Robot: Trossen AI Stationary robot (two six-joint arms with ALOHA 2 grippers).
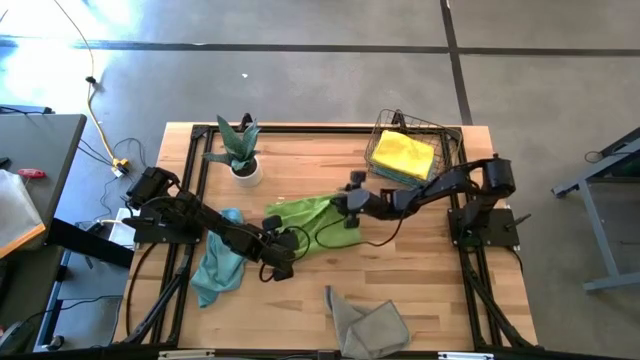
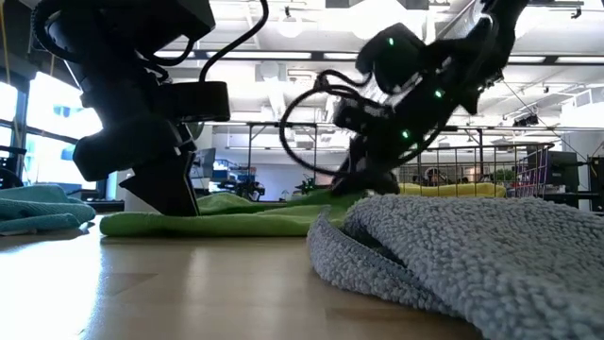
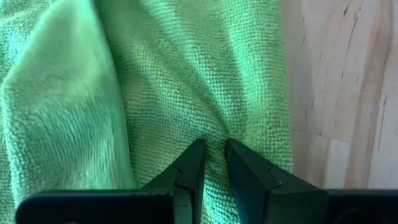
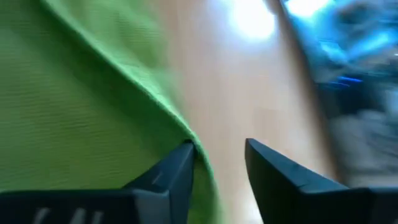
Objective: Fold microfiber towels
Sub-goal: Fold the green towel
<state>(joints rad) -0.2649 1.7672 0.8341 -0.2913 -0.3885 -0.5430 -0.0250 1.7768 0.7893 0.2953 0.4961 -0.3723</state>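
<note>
A lime green microfiber towel [image 1: 303,214] lies rumpled on the middle of the table, and it also shows flat in the low view [image 2: 222,222]. My left gripper [image 1: 283,243] is shut on the towel's near left end [image 3: 211,147]. My right gripper [image 1: 342,204] stands open at the towel's right edge [image 4: 217,146]. A teal towel [image 1: 218,266] lies bunched at the near left. A grey towel [image 1: 366,322] lies at the near edge. A yellow towel [image 1: 404,152] rests in the wire basket. My left gripper pinches a small pucker of the green towel [image 3: 215,132] between its two fingertips, a little in from the towel's edge. The fingers slant down from above. The towel lies slack on the table around the pinch. My right gripper has one finger [image 4: 177,163] at the towel's edge [image 4: 180,127]; I cannot tell whether it touches.
A potted plant [image 1: 240,152] stands at the far left. The dark wire basket [image 1: 430,130] stands at the far right corner. In the low view the grey towel [image 2: 462,255] fills the foreground. Bare wood shows between the green and grey towels.
</note>
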